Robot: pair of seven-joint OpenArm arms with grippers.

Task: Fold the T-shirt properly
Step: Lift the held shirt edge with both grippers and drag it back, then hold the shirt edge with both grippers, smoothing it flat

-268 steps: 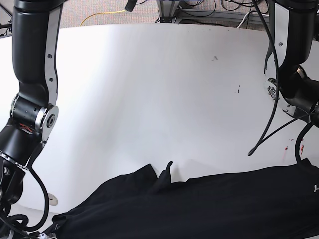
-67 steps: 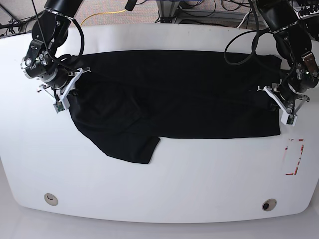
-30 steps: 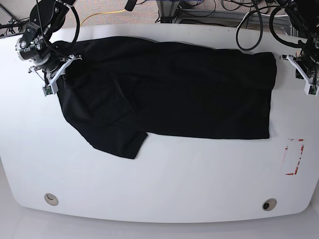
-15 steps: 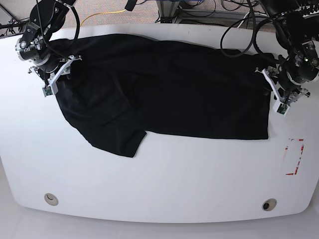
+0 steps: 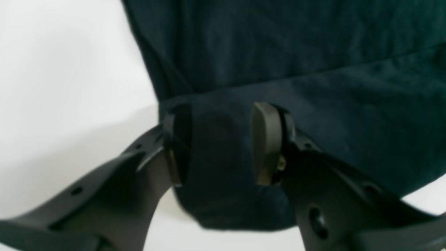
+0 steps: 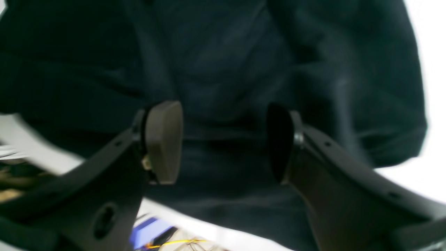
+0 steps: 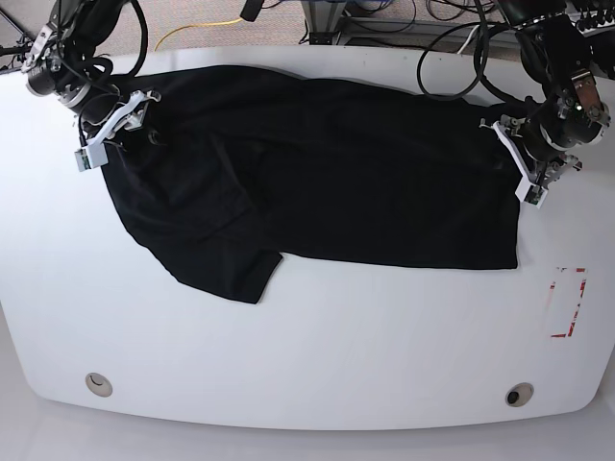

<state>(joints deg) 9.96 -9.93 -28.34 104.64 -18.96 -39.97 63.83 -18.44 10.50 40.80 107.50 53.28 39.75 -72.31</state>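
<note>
Black T-shirt (image 7: 317, 173) sprawls lengthwise across the white tabletop (image 7: 307, 355), left hand (image 7: 521, 163) and right hand (image 7: 110, 130) both spread wide, gripping nothing, one poised over each short end.

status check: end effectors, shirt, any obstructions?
Left end effector open, right end effector open, nothing held. T-shirt on table, folded in half lengthwise. No obstructions.

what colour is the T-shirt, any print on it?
Plain black, no print visible. The T-shirt shows best in the base view.
</note>
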